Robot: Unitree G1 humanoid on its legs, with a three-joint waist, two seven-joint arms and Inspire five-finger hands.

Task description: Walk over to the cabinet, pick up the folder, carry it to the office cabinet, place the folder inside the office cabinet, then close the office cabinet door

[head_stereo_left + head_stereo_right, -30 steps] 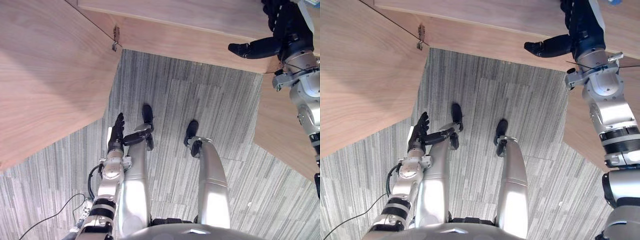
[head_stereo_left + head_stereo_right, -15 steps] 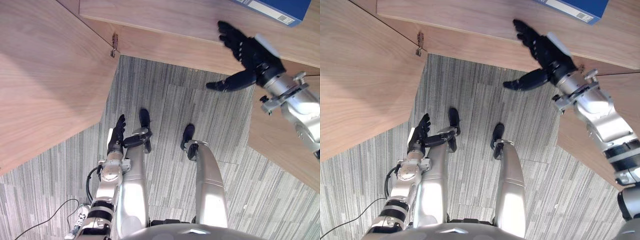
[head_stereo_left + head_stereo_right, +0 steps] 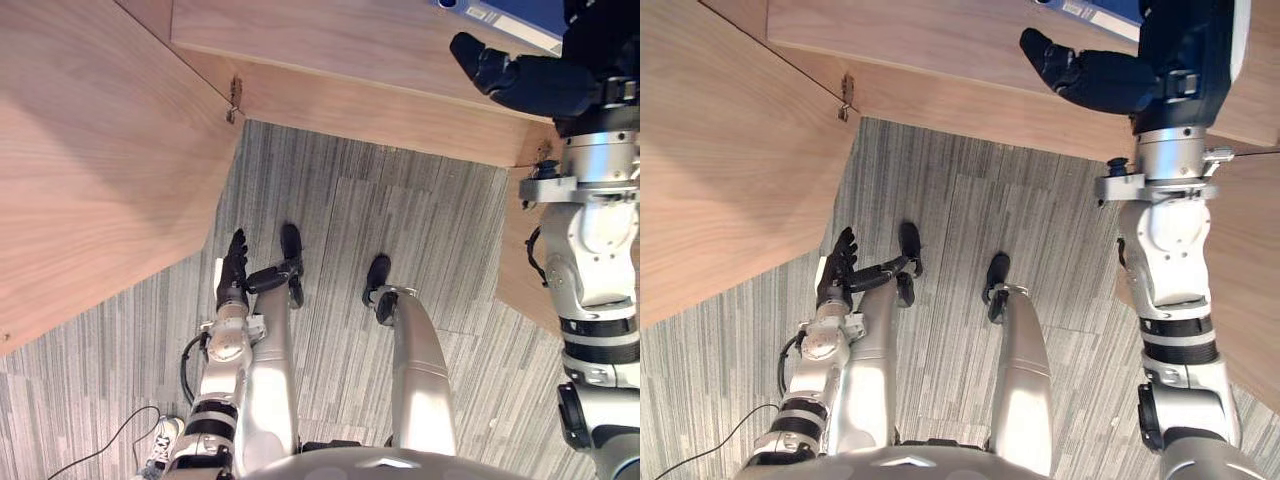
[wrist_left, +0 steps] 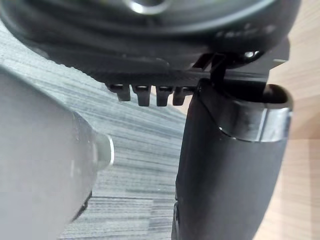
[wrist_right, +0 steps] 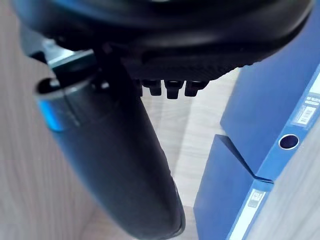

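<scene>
My dark right hand (image 3: 535, 82), open and empty, has swung back up beside the blue white-labelled folder (image 5: 265, 100) on the pale wooden cabinet shelf (image 3: 350, 50) (left hand (image 3: 233, 272) hangs slack-fingered), so grabbing the folder looks next.

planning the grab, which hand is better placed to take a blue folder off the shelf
Right. The right hand is up at the cabinet shelf, open, close beside the blue folders. The left hand hangs low by the leg, far from them.
</scene>
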